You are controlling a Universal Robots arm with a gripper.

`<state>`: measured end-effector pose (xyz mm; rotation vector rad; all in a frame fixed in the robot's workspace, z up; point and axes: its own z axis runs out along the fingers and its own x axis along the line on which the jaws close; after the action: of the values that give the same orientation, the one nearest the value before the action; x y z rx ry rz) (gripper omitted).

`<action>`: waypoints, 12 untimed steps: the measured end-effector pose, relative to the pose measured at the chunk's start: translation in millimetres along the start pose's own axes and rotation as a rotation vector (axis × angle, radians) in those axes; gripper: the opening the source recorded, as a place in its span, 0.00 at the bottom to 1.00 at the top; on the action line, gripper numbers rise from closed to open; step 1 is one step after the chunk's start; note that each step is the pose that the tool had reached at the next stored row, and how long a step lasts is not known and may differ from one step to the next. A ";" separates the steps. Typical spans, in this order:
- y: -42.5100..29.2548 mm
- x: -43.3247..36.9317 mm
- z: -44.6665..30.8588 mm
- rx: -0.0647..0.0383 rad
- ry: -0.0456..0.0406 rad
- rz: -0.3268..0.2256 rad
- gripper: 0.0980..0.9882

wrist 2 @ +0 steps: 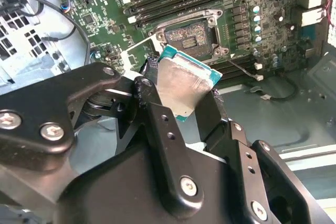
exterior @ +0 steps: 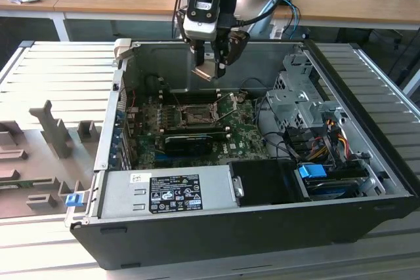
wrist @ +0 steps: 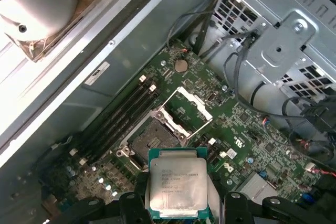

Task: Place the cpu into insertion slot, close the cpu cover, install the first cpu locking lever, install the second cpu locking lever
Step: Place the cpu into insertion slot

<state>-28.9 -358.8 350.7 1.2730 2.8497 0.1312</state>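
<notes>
Grip: the gripper [exterior: 211, 67] is clamped on the cpu [wrist: 177, 187], with one finger against each of two opposite edges and the silver top bare between them.
Place: the cpu hangs in the air over the motherboard [exterior: 243, 137] inside the open computer case [exterior: 197, 234], above the insertion slot [wrist: 149, 137] and clear of it.
Slot: dark and bare, with the cpu cover [wrist: 197, 100] tilted up beside it.
Handling: the cpu is likely light and stiff, yet fragile. Its underside and the slot's pins would probably not bear a scrape or a crooked landing.
Hold: the thin edges look like the right place to grip it. They seem smooth enough to slip, so a level, steady pinch is called for.
</notes>
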 end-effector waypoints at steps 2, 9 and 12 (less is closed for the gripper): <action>-0.1 0.0 0.8 -0.001 -0.0034 0.039 0.48; -0.2 0.0 1.8 -0.002 -0.0087 0.100 0.48; -0.2 0.0 2.2 -0.002 -0.0122 0.140 0.48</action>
<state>-28.9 -358.8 348.5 1.4676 2.7478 0.1281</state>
